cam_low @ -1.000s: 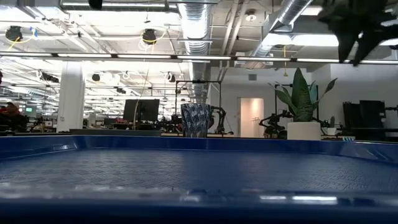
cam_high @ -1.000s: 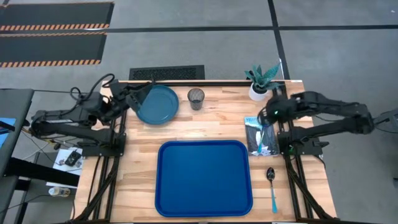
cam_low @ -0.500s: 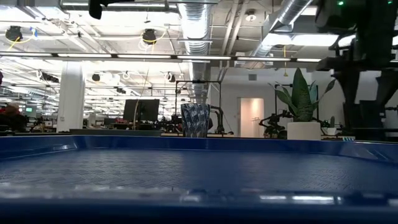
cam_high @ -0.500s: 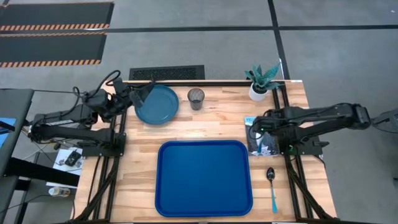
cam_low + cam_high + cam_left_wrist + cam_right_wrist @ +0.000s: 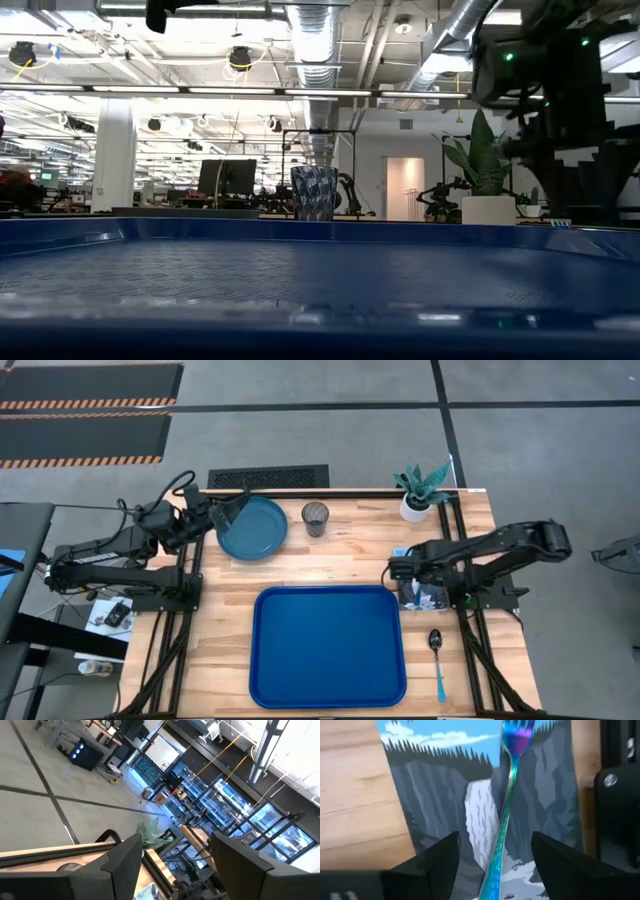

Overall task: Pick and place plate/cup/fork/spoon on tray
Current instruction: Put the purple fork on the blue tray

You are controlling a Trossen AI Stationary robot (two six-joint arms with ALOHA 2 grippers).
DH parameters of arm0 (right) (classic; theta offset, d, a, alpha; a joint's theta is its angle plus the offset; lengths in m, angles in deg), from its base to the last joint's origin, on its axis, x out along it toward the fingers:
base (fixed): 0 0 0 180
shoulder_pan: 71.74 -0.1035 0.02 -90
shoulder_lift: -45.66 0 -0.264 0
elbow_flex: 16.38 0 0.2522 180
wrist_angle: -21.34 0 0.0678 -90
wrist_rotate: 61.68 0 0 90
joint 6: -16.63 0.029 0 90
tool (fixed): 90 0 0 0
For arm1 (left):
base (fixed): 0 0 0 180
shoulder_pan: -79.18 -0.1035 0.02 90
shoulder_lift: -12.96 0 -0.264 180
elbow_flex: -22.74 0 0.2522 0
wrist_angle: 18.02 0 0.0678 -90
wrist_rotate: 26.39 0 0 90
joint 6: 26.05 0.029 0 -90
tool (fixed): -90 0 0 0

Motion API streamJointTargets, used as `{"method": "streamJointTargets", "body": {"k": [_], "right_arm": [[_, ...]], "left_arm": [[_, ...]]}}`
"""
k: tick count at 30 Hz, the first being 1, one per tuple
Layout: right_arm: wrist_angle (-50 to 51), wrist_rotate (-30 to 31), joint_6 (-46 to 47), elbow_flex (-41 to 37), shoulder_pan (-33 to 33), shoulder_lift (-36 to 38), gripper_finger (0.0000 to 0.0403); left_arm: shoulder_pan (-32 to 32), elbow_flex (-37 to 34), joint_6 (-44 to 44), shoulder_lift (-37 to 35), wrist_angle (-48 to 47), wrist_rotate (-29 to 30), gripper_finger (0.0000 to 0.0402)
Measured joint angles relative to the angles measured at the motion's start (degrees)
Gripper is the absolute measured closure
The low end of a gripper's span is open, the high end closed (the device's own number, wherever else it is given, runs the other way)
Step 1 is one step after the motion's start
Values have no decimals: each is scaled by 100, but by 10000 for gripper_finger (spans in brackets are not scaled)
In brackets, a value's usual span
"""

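The fork [image 5: 509,795], slim with a bluish handle, lies flat on a waterfall picture card [image 5: 445,785] at the table's right side [image 5: 424,592]. My right gripper [image 5: 492,870] is open and low over the card, one finger on each side of the fork's handle, touching nothing; in the high view [image 5: 400,570] it is right of the tray's far right corner. The blue tray [image 5: 328,645] lies at the near middle. The teal plate [image 5: 255,528] and the cup [image 5: 315,517] stand at the far side. The spoon [image 5: 437,658] lies right of the tray. My left gripper [image 5: 226,513] is open beside the plate's left rim, raised.
A white pot with a green plant [image 5: 418,495] stands at the far right corner, behind the card. The tray's near rim [image 5: 320,320] fills the bottom of the low view, where the right arm [image 5: 575,120] stands in front of the plant.
My right gripper has gone from beside the plant toward the table's near edge and left, and down onto the card, ending over the fork's handle. My left gripper has stayed by the plate's left rim.
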Motion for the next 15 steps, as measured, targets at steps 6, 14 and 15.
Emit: {"method": "streamJointTargets", "body": {"k": [6, 14, 15], "right_arm": [[-359, -188, -293, -214, 469, -306, 134], [-1315, -619, -543, -741, 910, -213, 140], [-1317, -659, -545, -755, 927, -215, 148]], "left_arm": [[0, 0, -14, -2, -71, 0, 179], [0, 0, -14, 0, -159, 4, 179], [0, 0, -14, 0, -183, 4, 179]]}}
